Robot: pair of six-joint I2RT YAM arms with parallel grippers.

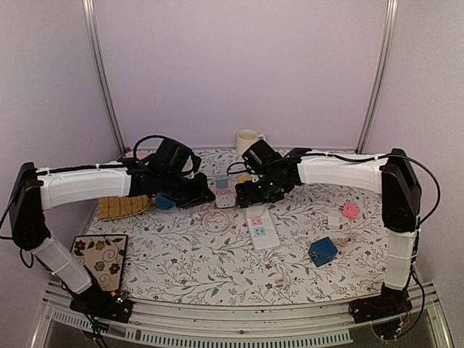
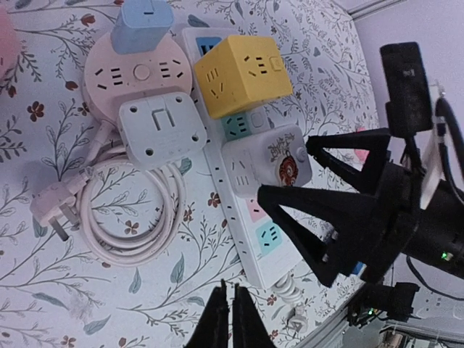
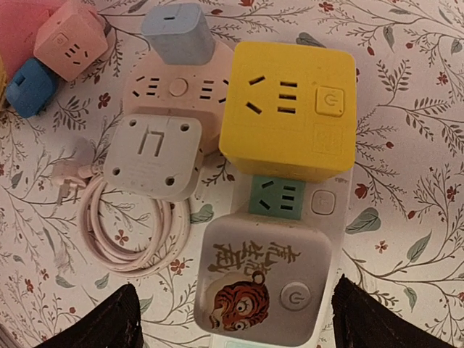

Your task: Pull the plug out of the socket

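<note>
**A:** What sits closest to the arm bases?

**B:** A floral coaster [image 1: 100, 254] at the near left of the flowered tablecloth [image 1: 181, 272], and a dark blue cube adapter [image 1: 322, 251] at the near right.

**A:** Where is the plug?

**B:** Mid-table. The tiger-printed plug [image 3: 268, 272], a white block with a round button, is seated on the white power strip [image 1: 261, 232]. It is just nearer than a teal socket face [image 3: 277, 197].

**A:** Has anything got hold of it?

**B:** No. The right gripper [image 3: 233, 301] is spread wide, with one black finger [image 3: 109, 322] on each side of the block. On the left side cloth shows in the gap; on the right I cannot tell whether the finger touches.

**A:** And the other arm?

**B:** The left gripper [image 2: 229, 319] has its fingers pressed together with nothing between them. It is over bare cloth near the coiled white cable [image 2: 130, 217], left of the strip.

**A:** Further back?

**B:** A yellow cube adapter [image 3: 290, 109] sits on the strip beyond the teal face. Left of it is a round pink socket hub [image 2: 138, 76]. A white square adapter [image 3: 152, 156] overlaps the hub's near edge and a light blue plug block [image 3: 177, 32] sits at its far edge. A three-pin plug [image 2: 52, 206] lies by the coil.

**A:** Farthest?

**B:** A white mug [image 1: 249, 140] at the far edge.
</note>
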